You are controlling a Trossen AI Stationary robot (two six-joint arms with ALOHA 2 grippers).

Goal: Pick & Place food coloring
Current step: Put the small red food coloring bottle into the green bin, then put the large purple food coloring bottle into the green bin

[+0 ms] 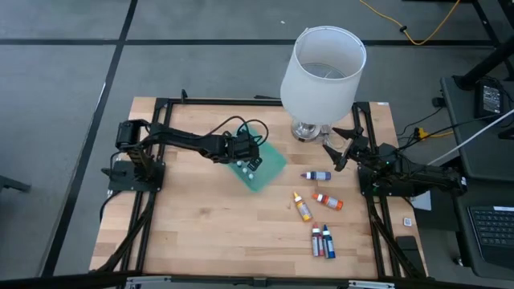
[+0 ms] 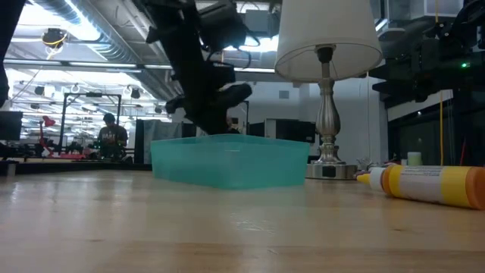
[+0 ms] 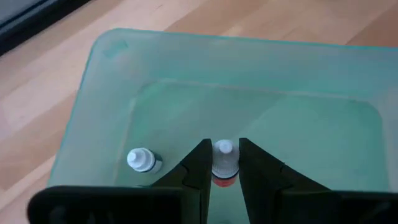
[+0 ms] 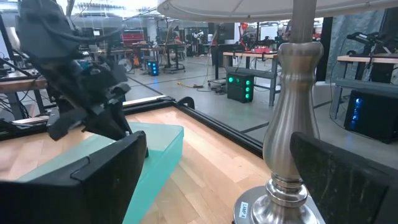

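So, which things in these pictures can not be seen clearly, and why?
- Low view: the teal tray wall hides the bottles inside, and the left gripper tips.
- Low view: the orange bottle is cut by the picture's edge.
- Left wrist view: the fingers cover the lower part of the red-labelled bottle.
- High view: bottles in the tray are too small to count.
- Right wrist view: the table bottles are outside the picture.

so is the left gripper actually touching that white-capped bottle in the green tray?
Touching. The left wrist view shows the left gripper closed on both sides of the small bottle, no gap, inside the green tray.
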